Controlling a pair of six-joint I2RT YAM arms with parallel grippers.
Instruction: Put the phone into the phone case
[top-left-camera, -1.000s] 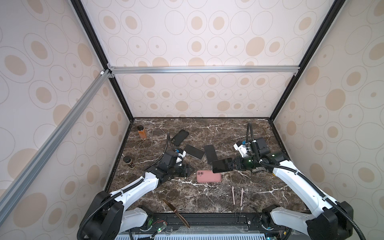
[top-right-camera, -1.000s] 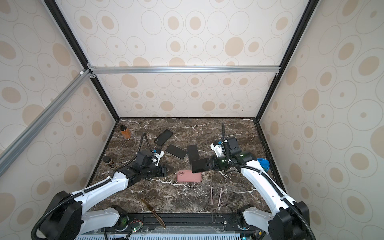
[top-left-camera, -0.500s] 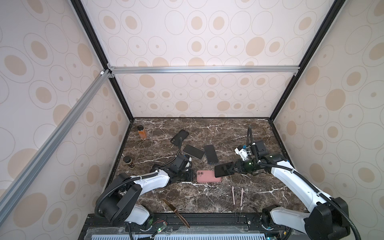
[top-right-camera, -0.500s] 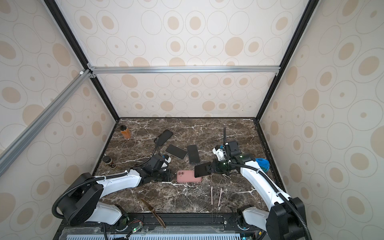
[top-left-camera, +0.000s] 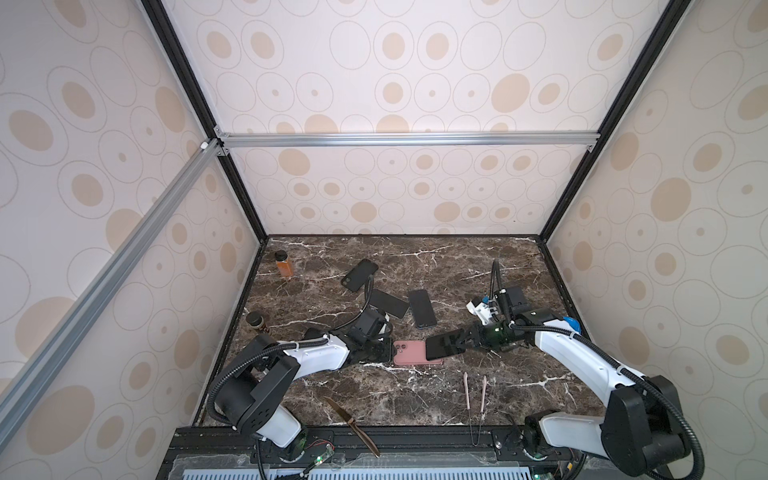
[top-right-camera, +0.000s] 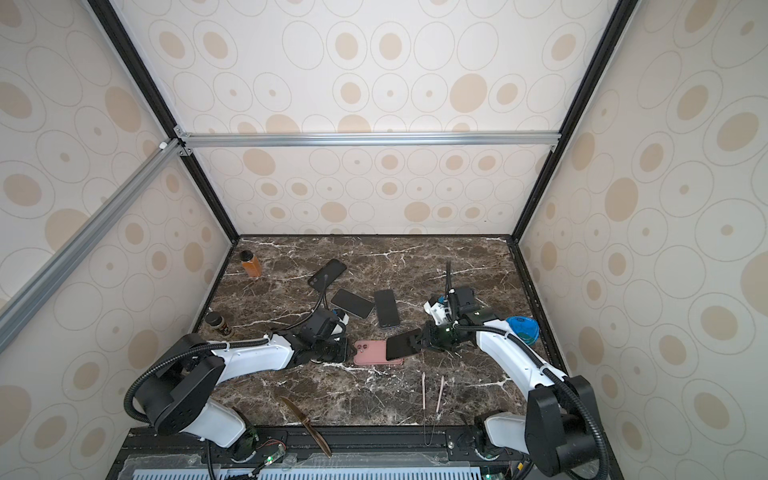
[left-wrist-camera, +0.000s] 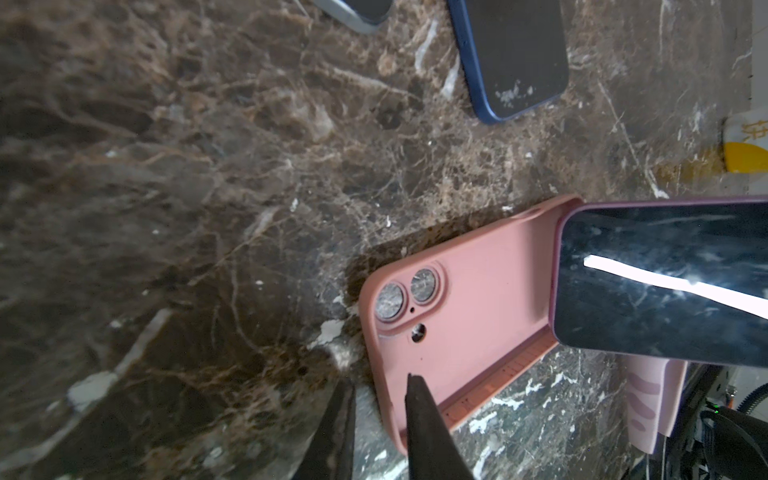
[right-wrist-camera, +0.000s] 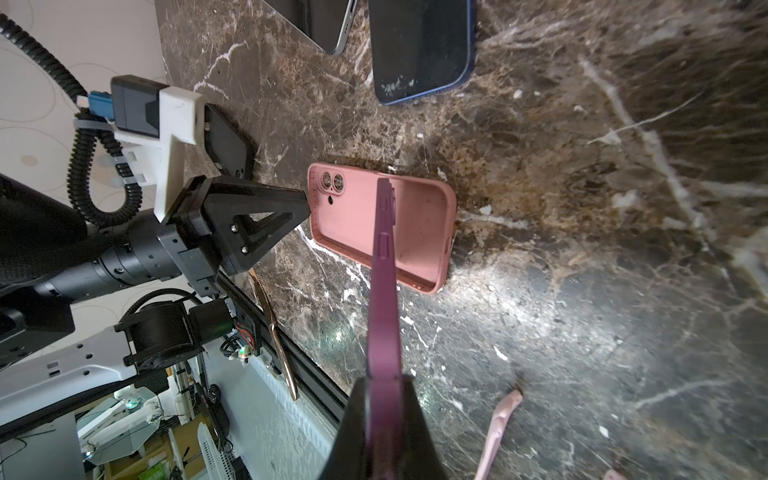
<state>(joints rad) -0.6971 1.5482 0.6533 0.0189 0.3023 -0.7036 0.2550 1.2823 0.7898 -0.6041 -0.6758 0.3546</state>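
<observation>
The pink phone case (top-left-camera: 409, 354) (top-right-camera: 372, 352) lies hollow side up on the marble table, its camera holes towards the left arm. My left gripper (top-left-camera: 388, 351) (left-wrist-camera: 380, 380) stands at that end, still open. One finger (left-wrist-camera: 419, 415) is inside the case. The other finger (left-wrist-camera: 343, 419) is outside, a thin gap off the wall. My right gripper (top-left-camera: 465, 338) (right-wrist-camera: 384, 380) is shut on the phone (top-left-camera: 444, 345) (right-wrist-camera: 384, 270), which has a black screen and a purple edge. The phone hangs tilted over the case's other end (left-wrist-camera: 665, 291). Whether phone and case touch I cannot tell.
Behind the case lie a blue-edged phone (top-left-camera: 422, 308), another dark phone (top-left-camera: 388, 303) and a black one (top-left-camera: 359, 275). An orange bottle (top-left-camera: 284, 264) and a dark jar (top-left-camera: 258, 321) stand by the left wall. A knife (top-left-camera: 351, 426) and pink tongs (top-left-camera: 476, 390) lie near the front edge.
My left gripper has slid right to the case's camera end and its jaws have narrowed around the wall. The right gripper has carried the phone left and down over the case.
</observation>
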